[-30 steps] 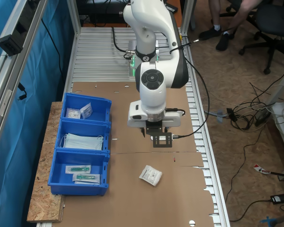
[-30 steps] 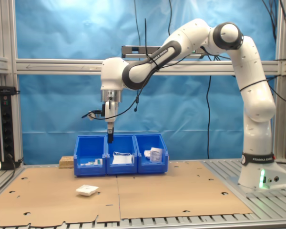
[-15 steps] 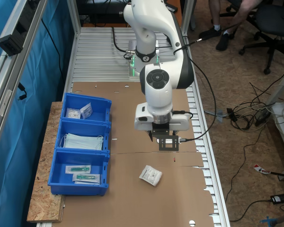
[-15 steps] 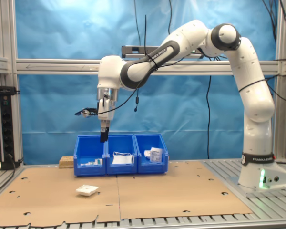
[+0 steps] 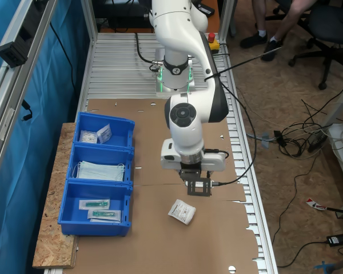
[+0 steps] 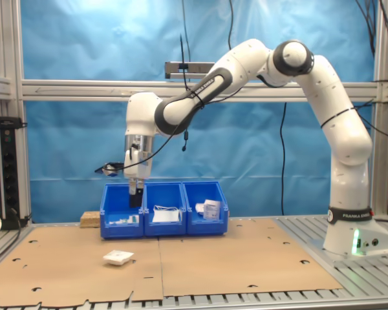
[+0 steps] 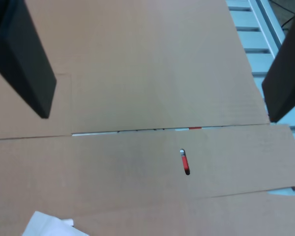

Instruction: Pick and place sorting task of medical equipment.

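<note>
Progress on the sorting is judged to be at an early point for this item: the white packet (image 5: 182, 211) is seen lying flat on the cardboard sheet (image 5: 217, 240) that covers the table, untouched and well apart from the row of blue bins (image 5: 100, 181), which in the first exterior view stands toward the first exterior view's left. The gripper (image 5: 198, 192) is held high above the cardboard, near the packet but not yet over it, and in the second exterior view the gripper (image 6: 135, 197) hangs well above the packet (image 6: 119, 258). In the wrist view the two dark fingers (image 7: 24, 64) are set wide apart with nothing between them, and only a corner of the packet (image 7: 46, 225) is caught at the picture's edge. The bins are already stocked: small packets in one, what are probably folded face masks in the middle one, and wrapped green-tipped items in the third, though these are too small to be named with certainty. What is left is the whole of the pick: centring over the packet, descent, closing, and carriage to a bin.
</note>
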Tool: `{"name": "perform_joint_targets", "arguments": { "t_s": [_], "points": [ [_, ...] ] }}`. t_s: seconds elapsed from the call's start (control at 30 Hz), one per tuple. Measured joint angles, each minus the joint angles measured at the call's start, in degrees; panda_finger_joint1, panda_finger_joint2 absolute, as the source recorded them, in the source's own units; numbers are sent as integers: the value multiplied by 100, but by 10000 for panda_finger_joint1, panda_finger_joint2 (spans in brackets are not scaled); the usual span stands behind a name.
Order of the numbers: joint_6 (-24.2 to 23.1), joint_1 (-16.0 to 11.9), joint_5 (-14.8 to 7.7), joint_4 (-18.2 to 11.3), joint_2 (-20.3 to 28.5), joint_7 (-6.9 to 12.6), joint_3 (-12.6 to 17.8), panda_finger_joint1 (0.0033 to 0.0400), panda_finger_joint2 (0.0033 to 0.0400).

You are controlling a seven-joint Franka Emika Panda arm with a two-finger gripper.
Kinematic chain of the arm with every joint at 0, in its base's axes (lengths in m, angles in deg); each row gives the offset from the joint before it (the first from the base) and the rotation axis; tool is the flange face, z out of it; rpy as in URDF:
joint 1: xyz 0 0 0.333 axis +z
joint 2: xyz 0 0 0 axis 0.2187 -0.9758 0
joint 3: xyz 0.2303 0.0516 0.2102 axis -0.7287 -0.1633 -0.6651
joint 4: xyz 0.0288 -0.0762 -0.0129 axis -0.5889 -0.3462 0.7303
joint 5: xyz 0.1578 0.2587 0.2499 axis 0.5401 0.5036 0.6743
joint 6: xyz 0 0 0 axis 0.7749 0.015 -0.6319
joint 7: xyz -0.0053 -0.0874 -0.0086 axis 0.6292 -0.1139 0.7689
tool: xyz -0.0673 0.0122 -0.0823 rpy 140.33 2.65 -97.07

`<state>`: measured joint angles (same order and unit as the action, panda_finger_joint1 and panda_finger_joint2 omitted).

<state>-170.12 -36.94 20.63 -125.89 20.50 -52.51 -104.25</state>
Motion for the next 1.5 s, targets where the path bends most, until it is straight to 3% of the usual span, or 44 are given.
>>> {"name": "perform_joint_targets", "arguments": {
  "t_s": [0.57,1.5],
  "points": [
    [-266,-71,0,339,-867,-187,1,400,400],
    [-604,-9,0,734,-1210,-307,3,400,400]
  ]
}}
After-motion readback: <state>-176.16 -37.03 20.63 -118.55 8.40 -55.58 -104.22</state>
